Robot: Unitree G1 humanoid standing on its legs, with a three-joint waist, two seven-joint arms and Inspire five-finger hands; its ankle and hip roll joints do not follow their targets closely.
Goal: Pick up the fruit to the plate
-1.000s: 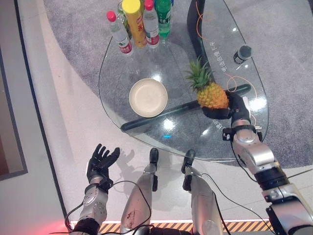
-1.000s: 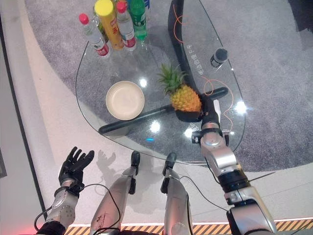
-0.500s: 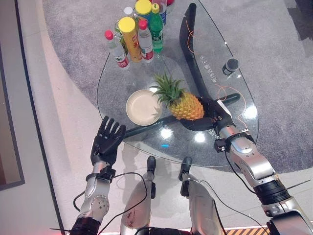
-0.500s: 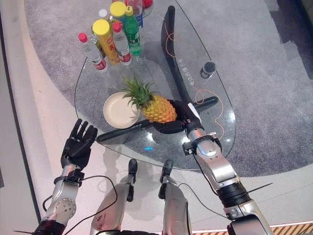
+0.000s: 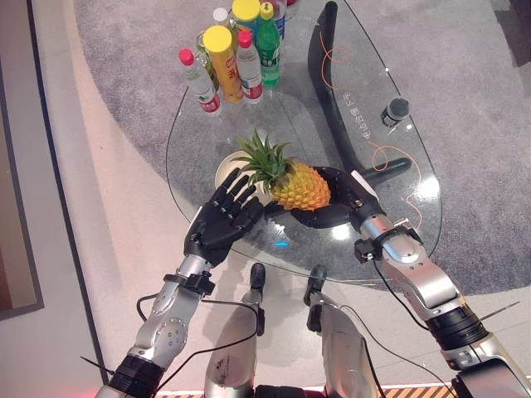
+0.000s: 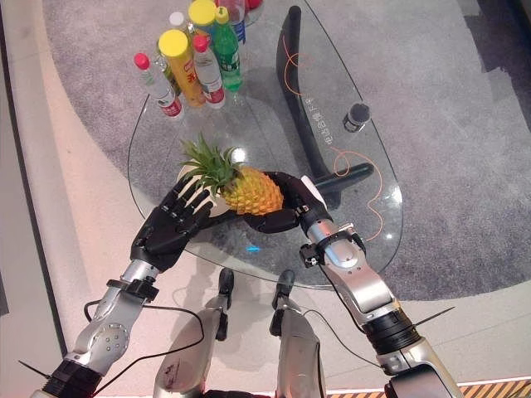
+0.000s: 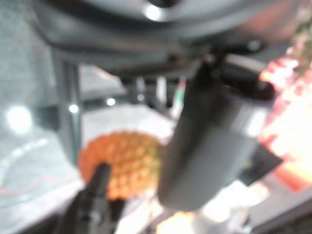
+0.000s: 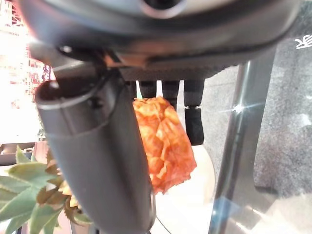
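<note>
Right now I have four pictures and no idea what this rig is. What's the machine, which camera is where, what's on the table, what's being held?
It is a two-legged humanoid robot with silver-grey arms ending in dark fingered hands. The two wide pictures come from a stereo camera on its head, looking down; the two close, blurry ones come from cameras on each wrist, looking along that hand.

Below is a glass table standing on grey carpet. At its far edge stands a cluster of bottles; a small dark-capped object and an orange cable lie to the right. A pale plate sits near the middle, mostly covered.

The right hand is curled round a pineapple, holding it over the plate with its leaves pointing left. The left hand, fingers spread open, is raised beside the leaves.
</note>
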